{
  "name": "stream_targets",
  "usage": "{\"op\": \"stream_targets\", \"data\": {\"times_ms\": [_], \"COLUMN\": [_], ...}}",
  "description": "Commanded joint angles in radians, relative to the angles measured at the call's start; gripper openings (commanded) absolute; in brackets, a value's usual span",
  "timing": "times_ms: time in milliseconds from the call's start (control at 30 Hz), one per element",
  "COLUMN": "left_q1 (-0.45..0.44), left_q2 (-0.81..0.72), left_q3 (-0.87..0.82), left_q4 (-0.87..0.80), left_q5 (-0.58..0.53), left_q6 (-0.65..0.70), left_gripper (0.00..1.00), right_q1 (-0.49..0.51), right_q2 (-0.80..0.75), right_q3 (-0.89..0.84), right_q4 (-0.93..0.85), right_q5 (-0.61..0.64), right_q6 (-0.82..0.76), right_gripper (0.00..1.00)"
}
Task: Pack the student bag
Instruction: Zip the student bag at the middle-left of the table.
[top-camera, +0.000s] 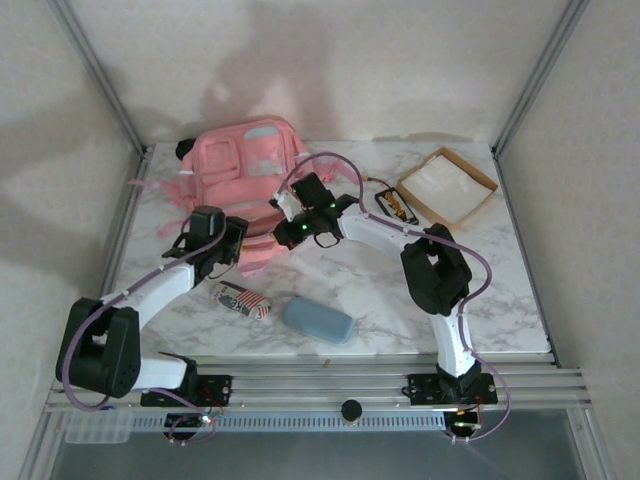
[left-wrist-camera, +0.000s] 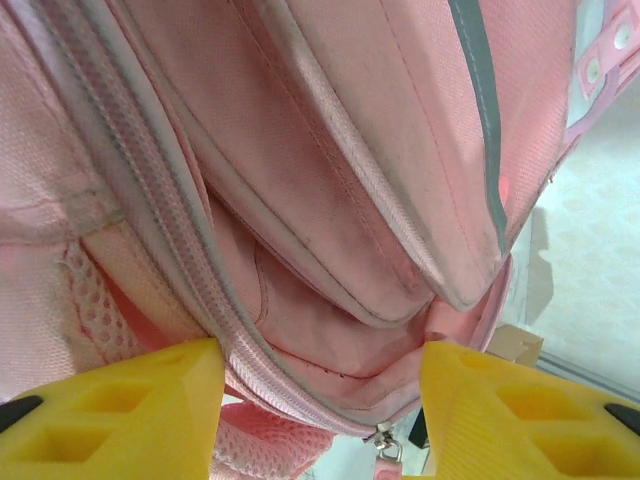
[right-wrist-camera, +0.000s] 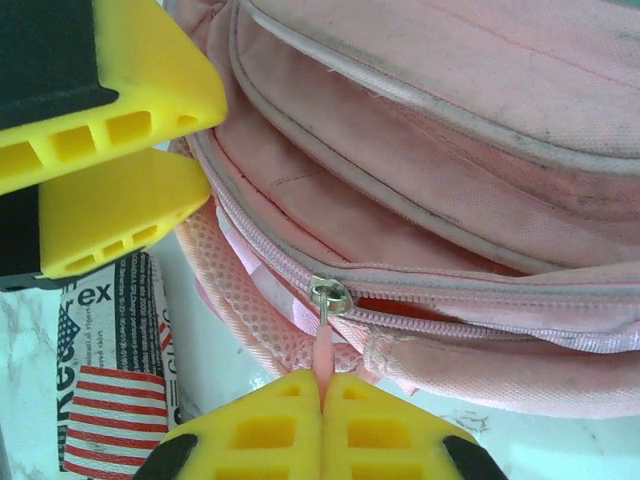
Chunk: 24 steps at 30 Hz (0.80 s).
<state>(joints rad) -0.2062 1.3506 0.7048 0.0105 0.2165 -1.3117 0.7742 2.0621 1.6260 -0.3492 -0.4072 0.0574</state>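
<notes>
Soft pink fabric backpack (top-camera: 245, 160), near edge obscured; right end effector (right-wrist-camera: 322, 385) pinches its zip pull (right-wrist-camera: 323, 352); left end effector (left-wrist-camera: 320, 400) gapes astride it

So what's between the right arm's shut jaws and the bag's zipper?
In the right wrist view: a pink pull tab, pinched by the right gripper, hanging from the zip slider of the student bag.

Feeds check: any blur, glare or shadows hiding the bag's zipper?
Top external: even light, soft shadows on the back wall, student bag clear. Left wrist: fabric sharp, table at right washed out. Right wrist: zipper tab crisp, pinched in the shut right gripper.
</notes>
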Motion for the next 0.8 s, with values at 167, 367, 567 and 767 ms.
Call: {"op": "stream_targets", "data": {"times_ms": [167,367,567,767], "left_q1": [-0.038,-0.068,-0.080,-0.081], "left_q2": [0.068,0.103,0.154,0.166], "left_q3": [0.033,0.018,0.036,0.045], "left_q4": [0.038,0.048,0.094,0.080], "left_q5": [0.034,0.049,0.079,0.078], "left_q6": [-0.096,-0.168,-0.208,-0.200], "left_gripper": [0.45,0.37,0.28,0.10], "right_q1": [0.022,0.034,0.050,0.051], "right_q2": [-0.075,-0.076,-0.075,-0.083], "right_q3": [0.002,-0.014,-0.039,-0.052], "right_q4": [0.013,0.040,0.068,0.059], "right_q5": [-0.004,-0.003,0.005,0.071], "right_q6": [0.039,0.067,0.083,0.092], "right_gripper": [0.00,0.00,0.00,0.00]}}
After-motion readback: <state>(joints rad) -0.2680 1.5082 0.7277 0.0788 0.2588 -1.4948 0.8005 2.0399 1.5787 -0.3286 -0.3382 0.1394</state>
